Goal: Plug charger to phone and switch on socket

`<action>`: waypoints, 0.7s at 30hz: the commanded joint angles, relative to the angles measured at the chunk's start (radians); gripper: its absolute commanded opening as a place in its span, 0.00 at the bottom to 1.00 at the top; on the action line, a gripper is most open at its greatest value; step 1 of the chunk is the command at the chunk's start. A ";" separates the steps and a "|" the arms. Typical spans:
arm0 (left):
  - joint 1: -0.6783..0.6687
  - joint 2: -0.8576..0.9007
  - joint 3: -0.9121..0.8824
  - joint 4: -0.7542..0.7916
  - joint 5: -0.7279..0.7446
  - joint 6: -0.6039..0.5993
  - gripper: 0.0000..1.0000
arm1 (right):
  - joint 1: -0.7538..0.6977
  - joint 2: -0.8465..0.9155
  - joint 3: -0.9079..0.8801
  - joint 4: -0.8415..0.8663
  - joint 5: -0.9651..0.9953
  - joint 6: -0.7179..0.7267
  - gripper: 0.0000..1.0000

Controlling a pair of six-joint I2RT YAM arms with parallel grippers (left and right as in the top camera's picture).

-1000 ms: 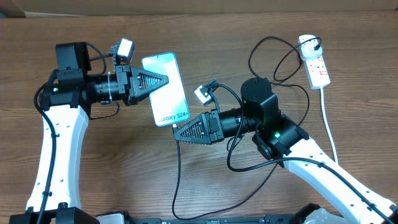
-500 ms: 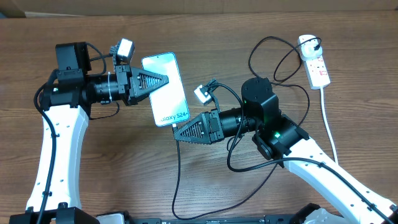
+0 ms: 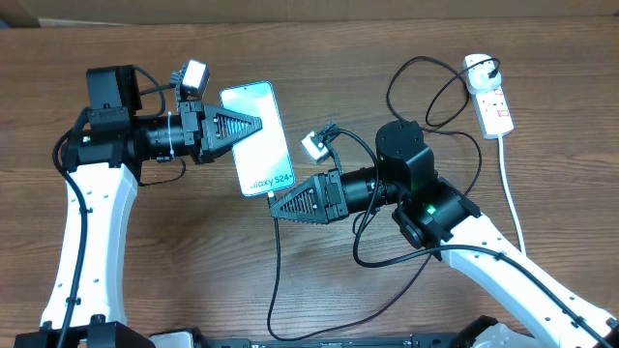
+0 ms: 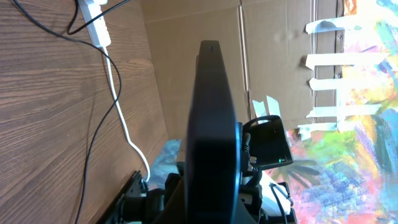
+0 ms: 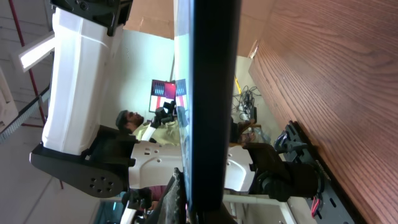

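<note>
No movement: left hand (image 3: 255, 123) grips phone (image 3: 269, 145); right hand's (image 3: 275, 206) grip unclear.

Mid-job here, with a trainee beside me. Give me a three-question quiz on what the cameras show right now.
1. True or false: a black plug sits in the socket.
2. Which gripper's tip is by the text end of the phone?
3. The cord leaving the socket is: A white, B red, C black.
Key: 1 true; 2 the right gripper; 3 A.
</note>
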 commanded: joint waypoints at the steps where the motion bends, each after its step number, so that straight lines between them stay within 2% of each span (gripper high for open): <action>1: -0.005 -0.009 0.006 0.003 0.046 -0.005 0.04 | 0.006 0.001 0.002 0.013 -0.005 0.008 0.04; 21: -0.019 -0.009 0.006 -0.010 0.056 -0.006 0.04 | 0.003 0.001 0.002 0.037 0.029 0.015 0.04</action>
